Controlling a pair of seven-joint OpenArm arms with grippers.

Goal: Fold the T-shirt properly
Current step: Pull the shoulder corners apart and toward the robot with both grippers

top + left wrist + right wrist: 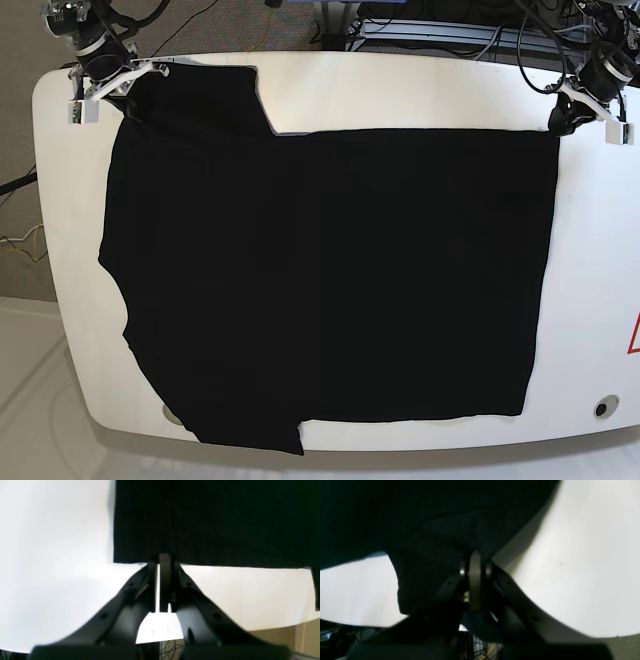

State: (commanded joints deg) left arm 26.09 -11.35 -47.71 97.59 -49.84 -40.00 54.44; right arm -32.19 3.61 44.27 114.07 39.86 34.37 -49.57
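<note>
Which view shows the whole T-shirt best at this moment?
The base view: the T-shirt lies spread across the white table, outline fully visible. The left wrist view shows only part of it, with a straight edge at the left gripper and a corner beside it; the right wrist view shows only dark bunched cloth at the right gripper.

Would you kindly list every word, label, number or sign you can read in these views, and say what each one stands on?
No readable text in any view.
A red triangular mark sits on the white table at the base view's right edge; it is cut off, with no legible characters.
The T-shirt shows plain black, no print or label visible.
</note>
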